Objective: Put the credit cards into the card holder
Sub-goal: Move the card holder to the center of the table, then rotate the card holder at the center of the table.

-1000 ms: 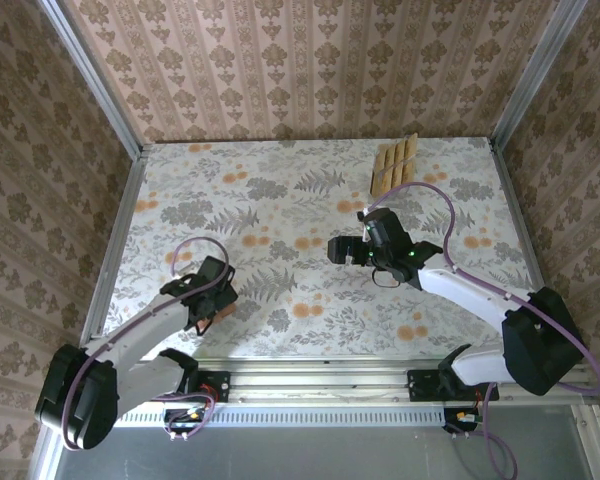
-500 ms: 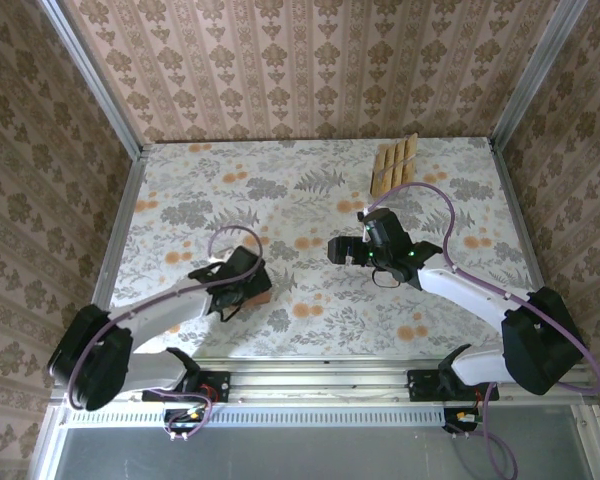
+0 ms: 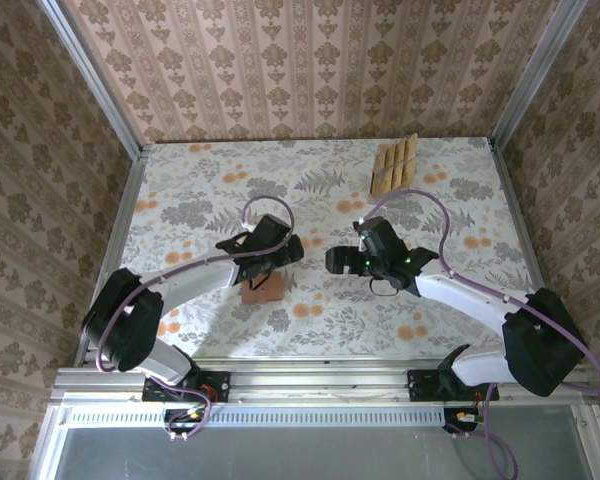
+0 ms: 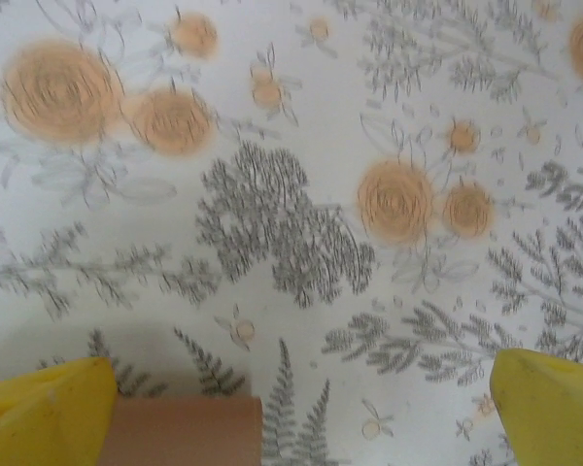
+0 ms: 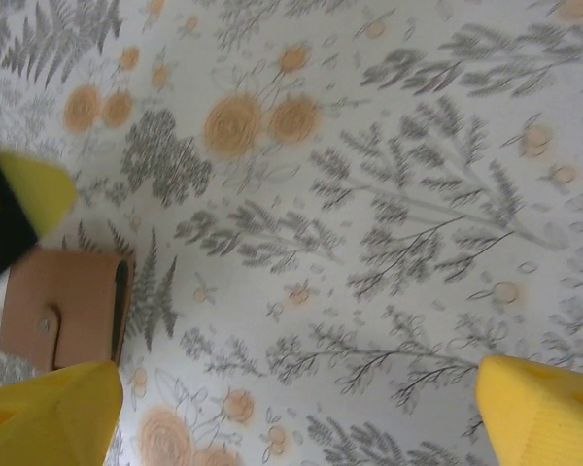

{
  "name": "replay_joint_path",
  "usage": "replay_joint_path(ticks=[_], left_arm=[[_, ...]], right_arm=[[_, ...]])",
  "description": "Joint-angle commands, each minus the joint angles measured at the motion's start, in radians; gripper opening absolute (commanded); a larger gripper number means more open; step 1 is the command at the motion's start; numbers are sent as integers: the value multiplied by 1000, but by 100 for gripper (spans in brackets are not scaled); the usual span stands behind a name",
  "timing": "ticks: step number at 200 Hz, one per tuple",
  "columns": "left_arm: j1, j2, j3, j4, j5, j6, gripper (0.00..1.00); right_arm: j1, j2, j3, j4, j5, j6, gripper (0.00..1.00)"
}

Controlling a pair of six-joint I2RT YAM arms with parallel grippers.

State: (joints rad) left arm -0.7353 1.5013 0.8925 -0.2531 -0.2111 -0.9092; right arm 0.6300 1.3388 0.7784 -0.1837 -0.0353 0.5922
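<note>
Both arms stretch forward and inward, their wrists turned toward each other and close together. The left gripper (image 3: pixel 292 252) points right, its jaws wide apart and empty. The right gripper (image 3: pixel 336 261) points left, its yellow fingers (image 5: pixel 51 408) spread wide, holding nothing.

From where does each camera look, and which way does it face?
Top external: above and behind the arm bases, looking down on table, credit cards, both arms.
Left wrist: on the left arm, facing the table; left gripper at the bottom.
Right wrist: on the right arm, facing the table; right gripper at the bottom.
Shared: all views show the card holder.
</note>
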Motion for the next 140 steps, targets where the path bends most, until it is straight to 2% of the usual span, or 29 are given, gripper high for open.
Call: replay_joint_path(ticks=[1,73,140], left_arm=[[75,-15,23,-37,42,109,100],[302,-71,15,-53,117,342,100],[385,-103,-18,-46,171,371,100]], right_arm=[[75,44,-8,28,-10,47,93],[326,350,129,177,-29,154,87],[358,470,202,215,-54,189,88]])
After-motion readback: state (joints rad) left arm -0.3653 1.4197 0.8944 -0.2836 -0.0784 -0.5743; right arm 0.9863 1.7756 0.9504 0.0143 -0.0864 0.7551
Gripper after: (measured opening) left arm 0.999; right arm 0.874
